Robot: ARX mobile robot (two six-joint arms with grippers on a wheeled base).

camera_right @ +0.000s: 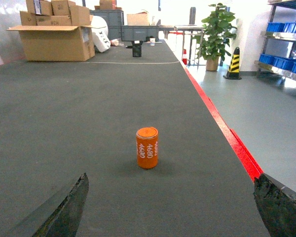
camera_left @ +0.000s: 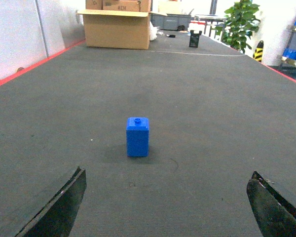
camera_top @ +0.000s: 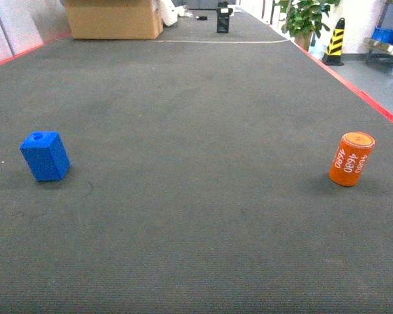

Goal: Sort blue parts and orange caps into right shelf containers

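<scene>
Blue part (camera_top: pixel 45 156): upright on the dark carpet (camera_top: pixel 196 216), near left, hole on top; centred ahead of the left gripper (camera_left: pixel 165 207), well apart from it.
Orange cap (camera_top: pixel 352 159): standing on the carpet, near right, close to the red edge line (camera_top: pixel 360 95); ahead of the right gripper (camera_right: pixel 170 210).
Left gripper: fingers (camera_left: pixel 59 207) spread wide, holding nothing.
Right gripper: fingers (camera_right: pixel 64 210) spread wide, holding nothing.
Crates (camera_right: pixel 281 63): on a shelf, far right.
Cardboard box (camera_top: pixel 112 18): far left.

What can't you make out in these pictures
- Shelf containers: right wrist view, cut by the edge; contents hidden.
- Left gripper, right gripper: only finger ends show, rest below the frame.
- Blue part and orange cap: far sides hidden.
- Black object: too small.
</scene>
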